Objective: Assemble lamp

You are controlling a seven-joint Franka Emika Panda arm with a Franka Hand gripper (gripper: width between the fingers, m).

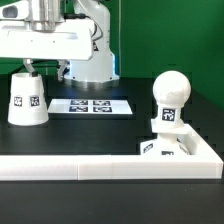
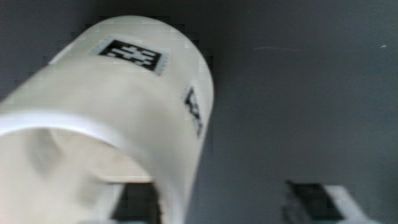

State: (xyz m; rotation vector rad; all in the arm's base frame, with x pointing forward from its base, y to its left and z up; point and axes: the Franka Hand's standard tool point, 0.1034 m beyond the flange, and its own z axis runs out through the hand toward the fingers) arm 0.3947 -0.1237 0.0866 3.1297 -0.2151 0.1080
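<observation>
The white cone shade [image 1: 27,98] stands on the black table at the exterior view's left, with a tag on its side. The round bulb [image 1: 170,92] stands upright on the flat square base [image 1: 163,148] at the exterior view's right. My gripper [image 1: 33,64] hangs right over the shade's top. In the wrist view the shade [image 2: 98,110] fills much of the picture. My gripper [image 2: 228,200] is open, with one finger [image 2: 139,200] at the shade's open top and the other finger [image 2: 320,198] outside its wall. The fingers do not press the wall.
The marker board [image 1: 92,105] lies flat behind the shade. The robot pedestal [image 1: 90,60] stands at the back. A low white wall [image 1: 100,165] runs along the table's front and turns up the right side beside the base.
</observation>
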